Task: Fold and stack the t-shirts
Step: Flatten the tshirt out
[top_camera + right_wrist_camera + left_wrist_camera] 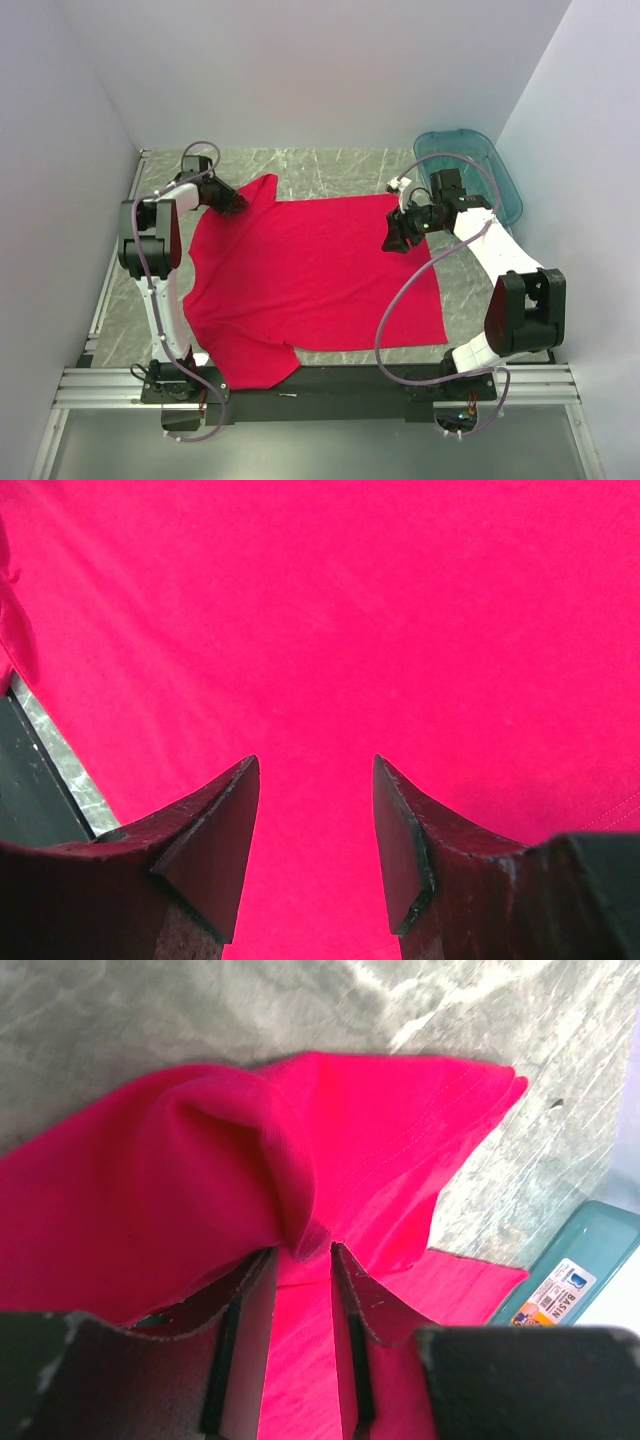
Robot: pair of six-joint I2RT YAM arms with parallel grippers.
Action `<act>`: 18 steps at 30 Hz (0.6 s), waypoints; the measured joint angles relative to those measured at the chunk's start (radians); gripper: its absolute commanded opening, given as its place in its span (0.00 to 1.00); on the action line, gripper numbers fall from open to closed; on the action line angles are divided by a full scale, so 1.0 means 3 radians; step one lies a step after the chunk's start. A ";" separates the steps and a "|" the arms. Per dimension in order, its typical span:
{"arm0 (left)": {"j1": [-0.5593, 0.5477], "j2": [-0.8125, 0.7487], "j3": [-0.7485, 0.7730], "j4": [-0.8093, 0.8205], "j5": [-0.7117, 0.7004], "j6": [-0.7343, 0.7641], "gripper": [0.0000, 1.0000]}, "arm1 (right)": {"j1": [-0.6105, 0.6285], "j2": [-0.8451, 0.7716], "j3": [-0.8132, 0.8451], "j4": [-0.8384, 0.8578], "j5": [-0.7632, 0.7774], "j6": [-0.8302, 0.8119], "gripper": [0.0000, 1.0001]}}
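1. The left gripper (238, 205) is at the far left sleeve of the red t-shirt (310, 280), its jaws closing on a raised fold of cloth.
2. The t-shirt lies spread flat across the middle of the marble table (330, 165).
3. The right gripper (392, 243) hangs over the shirt's far right corner, jaws apart, holding nothing.
4. A teal basin (500, 190) sits at far right.

A plain crimson t-shirt (320, 270) on a grey, white-veined marble-pattern table (330, 165); far right, a translucent teal basin (490, 165) bearing a white-and-orange label (555, 1300).
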State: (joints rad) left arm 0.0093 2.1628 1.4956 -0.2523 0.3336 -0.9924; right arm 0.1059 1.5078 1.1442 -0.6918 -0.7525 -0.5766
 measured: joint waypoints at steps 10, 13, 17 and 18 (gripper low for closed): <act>-0.0084 0.0043 0.0127 0.0000 0.0006 -0.0013 0.29 | -0.0001 0.0022 0.0000 0.0000 0.0000 -0.0001 0.57; -0.0103 0.0045 0.0153 -0.0001 0.0008 -0.0027 0.29 | -0.0001 0.0027 0.0000 -0.0001 0.0000 -0.0001 0.57; -0.0102 0.0048 0.0156 -0.0003 0.0005 -0.0027 0.28 | -0.0006 0.0032 0.0000 0.0000 0.0000 -0.0001 0.57; -0.0100 0.0050 0.0158 -0.0001 0.0005 -0.0027 0.28 | -0.0006 0.0032 0.0000 0.0000 0.0000 -0.0001 0.57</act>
State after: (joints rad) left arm -0.0208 2.1777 1.5429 -0.2527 0.3351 -1.0004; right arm 0.1040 1.5173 1.1442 -0.6918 -0.7525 -0.5770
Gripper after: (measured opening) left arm 0.284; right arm 0.565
